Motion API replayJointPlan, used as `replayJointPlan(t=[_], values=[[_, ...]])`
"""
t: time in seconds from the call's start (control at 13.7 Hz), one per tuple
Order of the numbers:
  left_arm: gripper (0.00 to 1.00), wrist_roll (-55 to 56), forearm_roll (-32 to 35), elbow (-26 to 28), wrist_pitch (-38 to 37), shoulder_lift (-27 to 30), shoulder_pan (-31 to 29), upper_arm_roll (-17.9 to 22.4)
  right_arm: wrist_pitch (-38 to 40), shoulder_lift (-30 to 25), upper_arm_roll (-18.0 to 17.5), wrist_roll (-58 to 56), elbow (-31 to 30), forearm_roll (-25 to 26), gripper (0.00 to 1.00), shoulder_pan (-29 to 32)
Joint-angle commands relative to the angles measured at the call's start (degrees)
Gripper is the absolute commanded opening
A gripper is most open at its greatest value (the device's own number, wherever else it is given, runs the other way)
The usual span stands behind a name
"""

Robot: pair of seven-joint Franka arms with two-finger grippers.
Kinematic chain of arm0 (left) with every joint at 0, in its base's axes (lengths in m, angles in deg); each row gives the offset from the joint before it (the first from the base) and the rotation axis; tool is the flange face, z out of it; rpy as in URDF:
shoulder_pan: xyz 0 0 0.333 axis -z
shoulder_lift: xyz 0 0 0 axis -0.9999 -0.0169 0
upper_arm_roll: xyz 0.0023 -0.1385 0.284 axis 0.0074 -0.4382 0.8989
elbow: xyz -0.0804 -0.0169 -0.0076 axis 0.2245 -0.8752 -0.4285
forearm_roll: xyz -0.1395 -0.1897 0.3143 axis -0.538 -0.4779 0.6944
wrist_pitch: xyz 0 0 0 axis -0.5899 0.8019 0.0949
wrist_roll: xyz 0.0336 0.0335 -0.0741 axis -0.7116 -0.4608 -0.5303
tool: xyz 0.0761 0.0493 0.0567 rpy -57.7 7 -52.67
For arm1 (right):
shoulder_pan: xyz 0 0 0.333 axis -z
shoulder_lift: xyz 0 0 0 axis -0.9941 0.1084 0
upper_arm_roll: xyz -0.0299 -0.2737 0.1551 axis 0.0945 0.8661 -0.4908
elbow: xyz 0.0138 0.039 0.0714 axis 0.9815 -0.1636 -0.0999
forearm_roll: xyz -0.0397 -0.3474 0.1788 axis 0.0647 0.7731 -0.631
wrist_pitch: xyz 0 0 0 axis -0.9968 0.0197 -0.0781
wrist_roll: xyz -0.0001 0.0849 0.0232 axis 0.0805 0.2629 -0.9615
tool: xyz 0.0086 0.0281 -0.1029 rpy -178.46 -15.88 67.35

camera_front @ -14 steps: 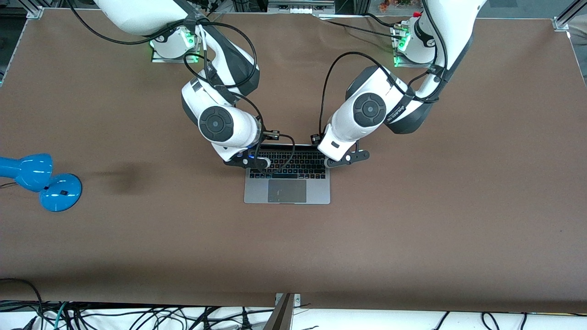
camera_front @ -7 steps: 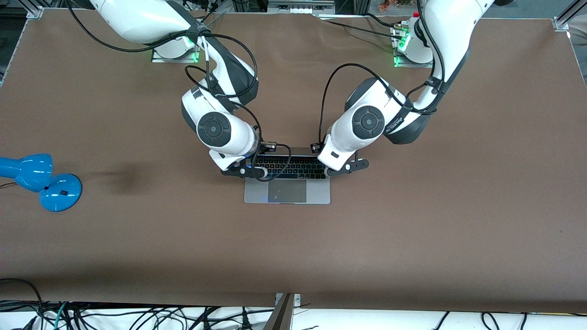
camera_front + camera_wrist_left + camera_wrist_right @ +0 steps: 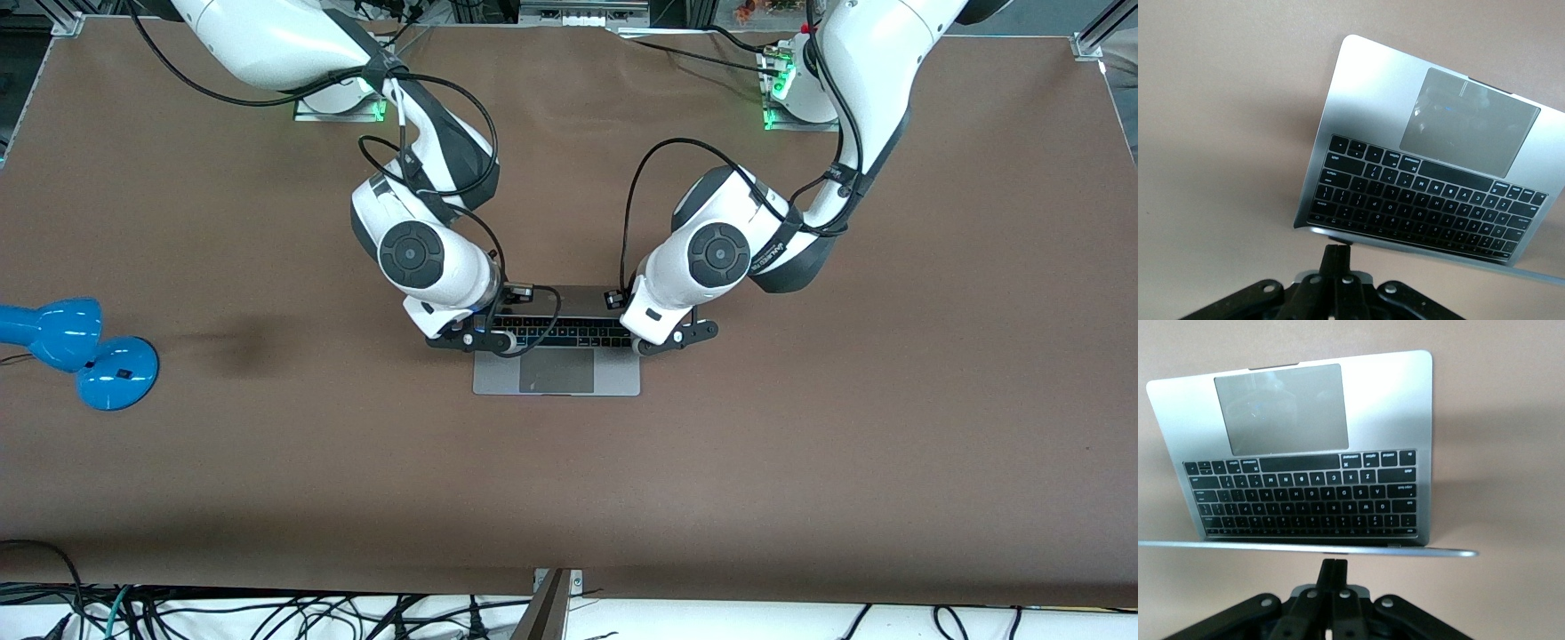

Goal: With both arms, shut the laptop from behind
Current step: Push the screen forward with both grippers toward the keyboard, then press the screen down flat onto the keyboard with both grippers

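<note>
Laptop lies in the middle of the table, its trackpad end nearer to the front camera and its hinge toward the arm bases. You can see that its lid is partly lowered: in the front view only the lowest rows of keys and the trackpad show under the lid edge, and in both wrist views the lid appears as a thin silver edge below the keyboard. The left gripper is over the lid corner toward the left arm's end of the table, and the right gripper is over the corner toward the right arm's end. In each wrist view the two fingers stand pressed together with no gap and hold nothing; they seem to rest against the back of the lid just at its upper edge. I judge that the closing is less than half done. What is left for you is to bring the lid fully down until it meets the base, with both arms pushing evenly, so that the base does not slide. A blue lamp stands well apart, at the right arm's end.
</note>
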Motion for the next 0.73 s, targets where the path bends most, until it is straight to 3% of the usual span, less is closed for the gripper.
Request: replayJointPlan(t=[0.0,0.66], values=[[0.0,1.4,3.8,-3.5,-0.7,-2.8,0.7,0.1,-2.7,1.1,0.8,-2.4,0.1,0.9,0.0,-0.2],[0.0,1.8,4.3,-5.3,-0.6,-5.3,1.0,0.8,-6.7,3.3,1.1,-3.0,0.2,4.2,0.0,-0.2]])
